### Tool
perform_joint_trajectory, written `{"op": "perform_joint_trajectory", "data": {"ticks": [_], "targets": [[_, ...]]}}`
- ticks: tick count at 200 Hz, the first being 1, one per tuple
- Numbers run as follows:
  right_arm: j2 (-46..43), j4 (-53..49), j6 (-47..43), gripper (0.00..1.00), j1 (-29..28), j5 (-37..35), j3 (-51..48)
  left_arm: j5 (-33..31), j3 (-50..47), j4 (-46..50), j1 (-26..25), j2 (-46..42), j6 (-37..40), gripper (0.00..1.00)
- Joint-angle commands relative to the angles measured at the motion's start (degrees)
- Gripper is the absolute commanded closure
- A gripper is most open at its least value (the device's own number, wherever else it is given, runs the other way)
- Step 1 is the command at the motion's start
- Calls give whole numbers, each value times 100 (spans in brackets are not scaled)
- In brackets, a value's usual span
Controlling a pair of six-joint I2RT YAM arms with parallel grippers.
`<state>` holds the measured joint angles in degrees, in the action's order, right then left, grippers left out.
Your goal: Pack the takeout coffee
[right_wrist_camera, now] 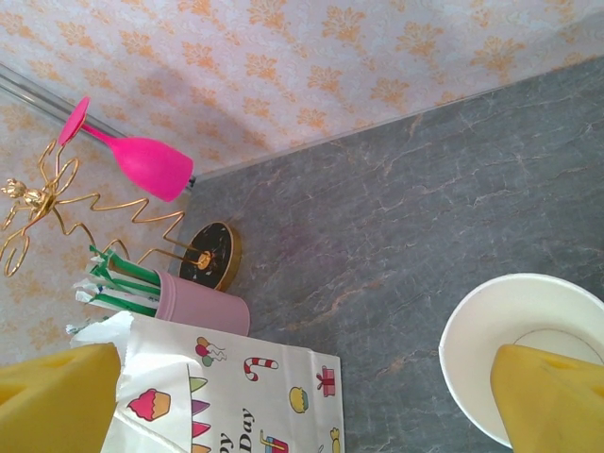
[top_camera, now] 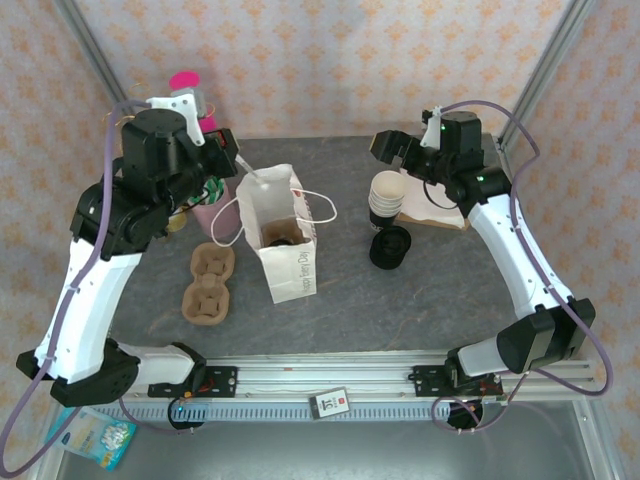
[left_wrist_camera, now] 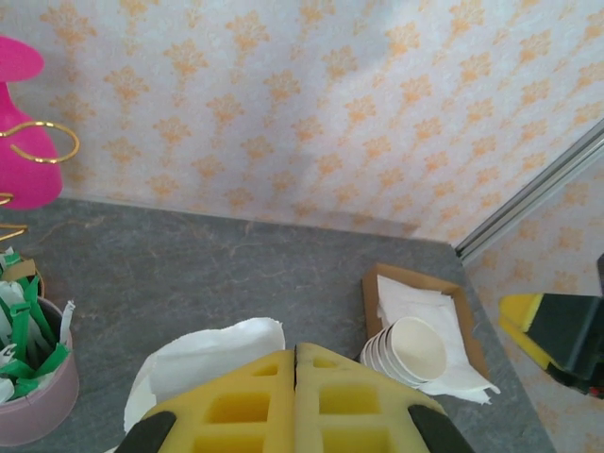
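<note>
Nearest to the arm bases, at the lower left of the top view, a pulp cup carrier (top_camera: 208,280) lies flat on the grey table (top_camera: 420,300). Just to its right stands the white paper bag (top_camera: 290,272), with its mouth open upward. Inside the mouth I see a round dark thing (top_camera: 284,236), and I judge it to be the takeout coffee, standing upright with its long axis vertical. It is too small to be sure of the lid.

A little farther, right of centre, the stack of loose black lids (top_camera: 390,247) lies on the table. Behind it is the stack of lidless cups (top_camera: 388,195).

The left gripper (left_wrist_camera: 295,404) is at the upper left corner of the bag. Its yellow pads are pressed together with no gap. The white paper of the bag is just beyond them, but I cannot tell if a fold of it is caught between them. The right gripper (top_camera: 398,152) hangs above the cup stack with its fingers spread wide and nothing between them.

So the coffee lies down and to the right of the left gripper, close to it. From the right gripper it lies to the left, well apart. The left arm is clearly the nearer one. Any reach to the cup should come straight from above, through the bag's mouth.
</note>
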<state>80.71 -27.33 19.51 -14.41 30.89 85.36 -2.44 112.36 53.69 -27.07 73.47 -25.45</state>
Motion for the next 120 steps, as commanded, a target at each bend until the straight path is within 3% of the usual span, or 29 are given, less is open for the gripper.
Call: {"op": "perform_joint_trajectory", "data": {"ticks": [1, 19, 55, 91, 120], "targets": [[-75, 142, 9, 0, 51, -2, -20, -231, 228, 295, -40, -85, 111, 100], [-76, 145, 2, 0, 47, 0, -51, -408, -67, 344, -39, -189, 109, 100], [-73, 198, 38, 0, 49, 10, -90, 116, -594, -45, -35, -115, 63, 100], [-127, 149, -5, 0, 54, -27, -90, 403, 18, 24, -44, 129, 100, 100], [-117, 154, -1, 0, 60, -21, -99, -97, 862, 498, -44, 338, 245, 100]]}}
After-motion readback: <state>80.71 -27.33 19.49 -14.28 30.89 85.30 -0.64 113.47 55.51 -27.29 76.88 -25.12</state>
